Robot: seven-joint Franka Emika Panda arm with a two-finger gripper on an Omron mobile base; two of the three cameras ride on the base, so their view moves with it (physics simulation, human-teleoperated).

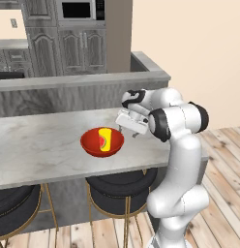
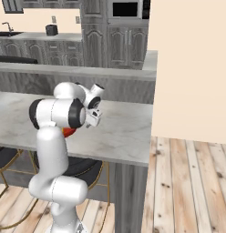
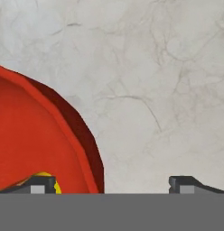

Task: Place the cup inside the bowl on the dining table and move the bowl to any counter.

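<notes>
A wide, shallow, glossy red round bowl [image 1: 102, 142] rests on the long light grey-white marble desk [image 1: 39, 145], toward its right end and roughly midway between the front and back edges. Inside the bowl stands a small yellow cylindrical cup [image 1: 106, 139] with a red patch on its side, upright and near the middle of the bowl; its rim rises just above the bowl's rim. In the hand view the bowl's red rim [image 3: 64, 131] curves across the left side, a sliver of the yellow cup [image 3: 47, 177] peeks up at the bottom, and bare marble [image 3: 154, 90] lies to the right. The white arm's gripper [image 1: 129, 130] hangs just beside the bowl's right edge, above the marble, with nothing between its fingers [image 3: 39, 184]; they stand spread wide, one fingertip over the bowl's interior and the other over the bare desk, so the bowl's rim lies between them. In the right base view the arm hides most of the bowl, and a small red and orange patch [image 2: 68, 132] shows below the arm's elbow. Two dark round stools [image 1: 123, 186] with gold legs are tucked under the desk's front edge. Behind the desk runs a light grey stone counter [image 1: 78, 80] over dark grey wood cabinets [image 1: 83, 48].
</notes>
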